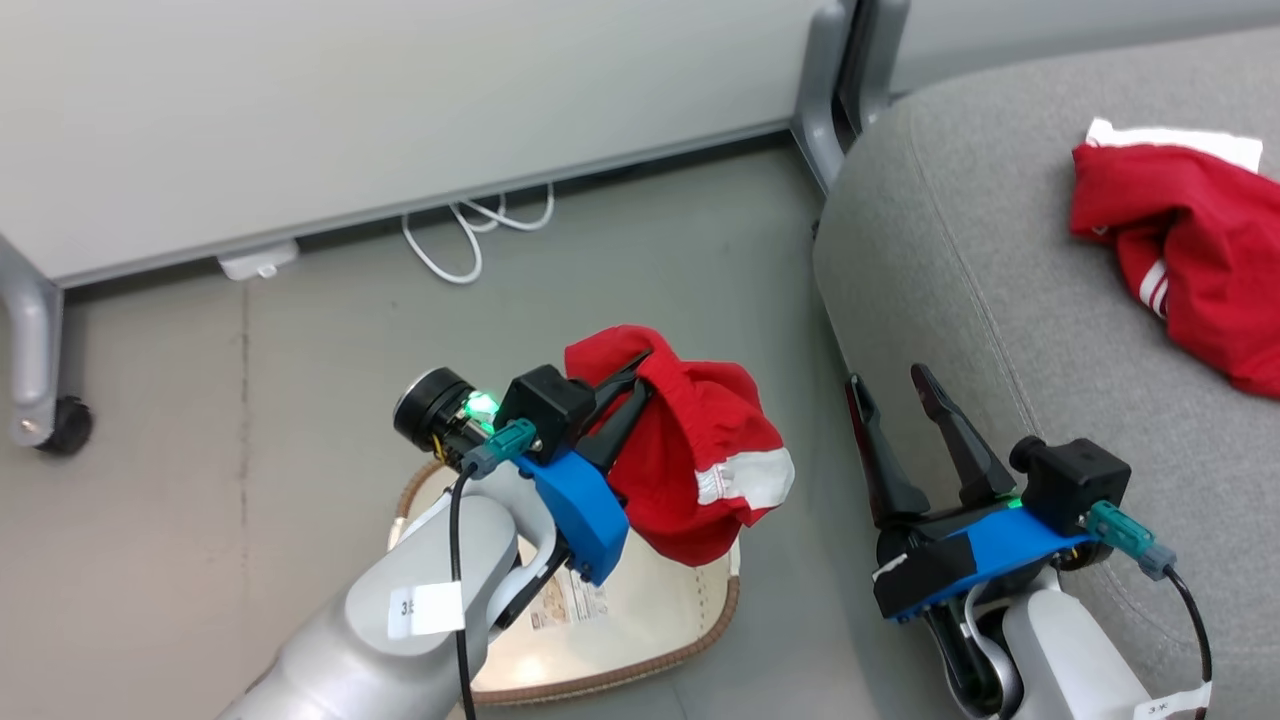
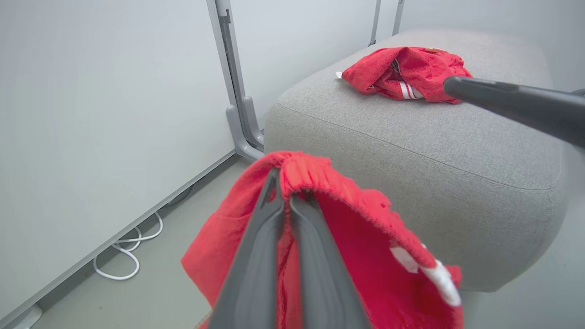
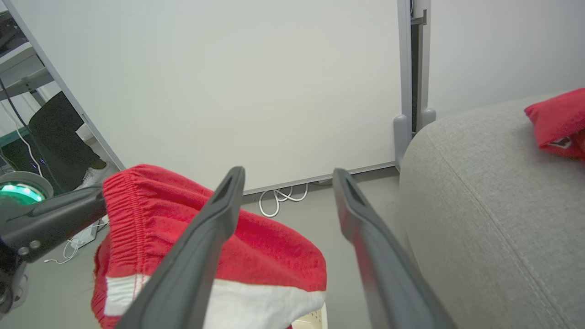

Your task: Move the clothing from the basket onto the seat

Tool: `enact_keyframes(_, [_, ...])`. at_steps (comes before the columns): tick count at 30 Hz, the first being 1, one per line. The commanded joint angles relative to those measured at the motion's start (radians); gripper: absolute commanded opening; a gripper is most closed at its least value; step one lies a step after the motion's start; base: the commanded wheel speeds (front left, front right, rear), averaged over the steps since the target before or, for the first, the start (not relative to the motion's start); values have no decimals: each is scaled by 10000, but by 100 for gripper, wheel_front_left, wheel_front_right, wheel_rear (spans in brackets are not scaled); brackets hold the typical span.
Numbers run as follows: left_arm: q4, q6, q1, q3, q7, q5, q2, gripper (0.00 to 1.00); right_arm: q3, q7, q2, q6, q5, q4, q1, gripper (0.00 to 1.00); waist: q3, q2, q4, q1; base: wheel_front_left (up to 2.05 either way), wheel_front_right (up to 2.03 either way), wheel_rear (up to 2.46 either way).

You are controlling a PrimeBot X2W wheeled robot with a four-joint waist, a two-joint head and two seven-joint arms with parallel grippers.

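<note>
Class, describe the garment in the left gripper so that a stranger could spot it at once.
Left of the big grey seat, a basket stands on the floor. Above it hangs a red garment with white trim, pinched in the shut left gripper. The other red garment lies on the seat; this one hangs in the air.

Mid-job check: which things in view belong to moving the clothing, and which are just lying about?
Job: red garment pinched in the left hand; second red garment lying on the seat; basket.
Lying about: white cable; caster wheel; a person's leg.
</note>
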Motion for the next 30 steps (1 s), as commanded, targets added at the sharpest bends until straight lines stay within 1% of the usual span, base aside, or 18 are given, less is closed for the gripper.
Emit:
enact_keyframes(1, [-44,-15,-177,-77,-50,-80,-45,0,-30,65,-10,1,-77,26,217,100,-506,-1,353,3,0,0,0])
enact_keyframes(8, [54,-16,-975,-498,-51,-627,-153,0,-125,265,-10,1,-127,45,705,100,-1140,-1,563,3,0,0,0])
enact_keyframes(15, [385,-16,-1593,-1009,-28,-1473,-563,0,-227,512,-10,1,-200,-66,1126,100,-1660,-1,708,3,0,0,0])
enact_keyframes(21, [685,-16,-2047,-1434,182,-2256,-860,0,-217,721,-10,1,-278,-301,1306,100,-1808,-1,674,3,0,0,0])
enact_keyframes(30, [1092,-17,-2268,-1904,98,-2982,-930,0,83,976,-8,1,-326,-611,1443,100,-1806,-1,490,3,0,0,0])
